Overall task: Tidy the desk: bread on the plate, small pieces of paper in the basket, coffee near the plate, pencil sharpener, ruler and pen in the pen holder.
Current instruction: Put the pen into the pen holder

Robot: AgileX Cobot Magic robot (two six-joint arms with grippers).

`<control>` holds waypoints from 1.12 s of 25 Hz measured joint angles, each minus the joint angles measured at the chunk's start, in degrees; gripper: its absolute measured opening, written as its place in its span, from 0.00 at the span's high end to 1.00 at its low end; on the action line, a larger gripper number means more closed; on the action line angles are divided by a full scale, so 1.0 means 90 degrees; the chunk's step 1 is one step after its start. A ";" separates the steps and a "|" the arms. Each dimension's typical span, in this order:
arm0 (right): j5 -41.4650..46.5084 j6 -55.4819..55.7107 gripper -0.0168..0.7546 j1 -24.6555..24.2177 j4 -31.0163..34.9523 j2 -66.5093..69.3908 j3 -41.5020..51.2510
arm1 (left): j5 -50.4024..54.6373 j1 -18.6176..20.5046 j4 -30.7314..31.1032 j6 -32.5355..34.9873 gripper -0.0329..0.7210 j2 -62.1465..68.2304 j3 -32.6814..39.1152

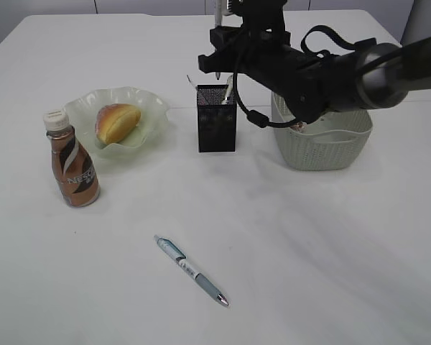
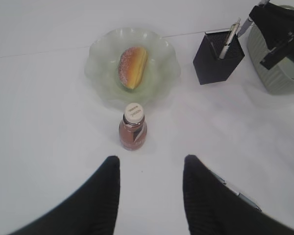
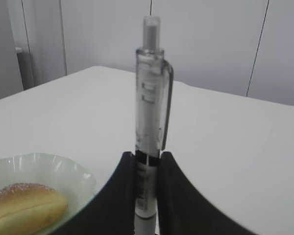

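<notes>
Exterior view: the right tool (image 1: 218, 63) grips a clear pen (image 1: 218, 25) upright above the pen holder (image 1: 216, 118); its top is cut off.

Left wrist view: the left tool (image 2: 149, 188) hangs open, with the coffee bottle (image 2: 133, 128) at twelve o'clock.

Right wrist view: bread (image 3: 24, 204) on the plate (image 3: 63, 171) at eight o'clock, partly cropped.

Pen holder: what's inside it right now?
In the pen holder the left wrist view shows a silver-clipped pen leaning against the rim. The right gripper holds a clear pen upright above it. The holder's mesh walls hide its lower contents.
</notes>
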 joint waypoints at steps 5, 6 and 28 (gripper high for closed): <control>0.0431 0.0000 0.88 -0.0011 0.0000 0.0352 -0.0347 | 0.0000 0.0000 0.0000 0.0000 0.55 0.0000 0.0000; 0.0459 0.0000 0.88 -0.0011 0.0000 0.0411 -0.0401 | 0.0000 0.0000 0.0000 0.0000 0.55 0.0000 0.0000; 0.1288 0.0025 0.88 -0.0011 0.0008 0.0777 -0.0877 | 0.0000 0.0000 -0.0025 0.0000 0.55 -0.0014 0.0000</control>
